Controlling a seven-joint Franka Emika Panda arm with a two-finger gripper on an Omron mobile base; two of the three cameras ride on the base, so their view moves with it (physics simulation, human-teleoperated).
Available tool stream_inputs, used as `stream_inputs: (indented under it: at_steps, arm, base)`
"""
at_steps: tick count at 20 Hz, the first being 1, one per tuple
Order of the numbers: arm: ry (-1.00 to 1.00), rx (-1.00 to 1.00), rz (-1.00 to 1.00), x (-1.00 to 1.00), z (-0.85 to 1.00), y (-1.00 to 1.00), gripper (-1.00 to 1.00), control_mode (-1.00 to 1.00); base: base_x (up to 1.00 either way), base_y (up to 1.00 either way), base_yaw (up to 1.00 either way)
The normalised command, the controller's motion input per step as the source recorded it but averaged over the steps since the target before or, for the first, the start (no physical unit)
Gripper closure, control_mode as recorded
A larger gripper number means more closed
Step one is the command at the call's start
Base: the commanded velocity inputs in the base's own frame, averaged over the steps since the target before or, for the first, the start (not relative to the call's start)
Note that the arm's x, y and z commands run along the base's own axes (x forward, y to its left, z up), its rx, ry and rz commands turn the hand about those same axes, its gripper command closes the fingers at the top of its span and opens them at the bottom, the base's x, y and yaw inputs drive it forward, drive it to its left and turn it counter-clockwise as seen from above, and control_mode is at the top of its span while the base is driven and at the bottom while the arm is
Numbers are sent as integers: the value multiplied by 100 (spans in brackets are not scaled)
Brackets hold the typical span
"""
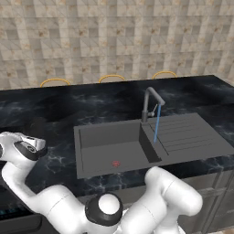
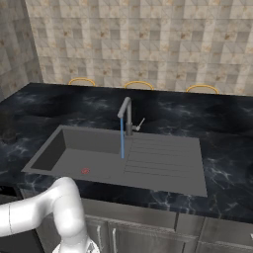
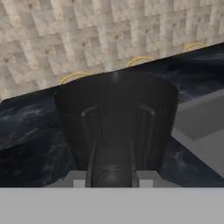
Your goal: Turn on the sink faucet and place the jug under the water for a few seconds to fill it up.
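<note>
Claw (image 3: 114,144) closed on jug's (image 3: 116,109) handle, far left on counter (image 1: 59,109), well apart from sink (image 1: 109,146). Jug prob. rigid, smooth, light while empty; handle's best hold.

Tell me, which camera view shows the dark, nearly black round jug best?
The hand view: the dark, nearly black round jug is close there, with the gripper at its handle. The left base view shows it dimly by the hand; the right base view, a dark shape.
</note>
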Motion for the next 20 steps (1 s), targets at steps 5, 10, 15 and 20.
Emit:
stream_inputs:
  at_steps: [5,10,15,20]
  arm:
    - [0,11,-30,0,63,-80,100,-100]
    - [-2,16,-24,0,7,-100,100,-100]
    - [-6,13,-21,0,0,-95,100,-100]
    - [-2,7,-14,0,0,-97,100,-100]
  base:
    - [0,0,0]
    - [0,0,0]
    - [0,0,0]
    - [0,0,0]
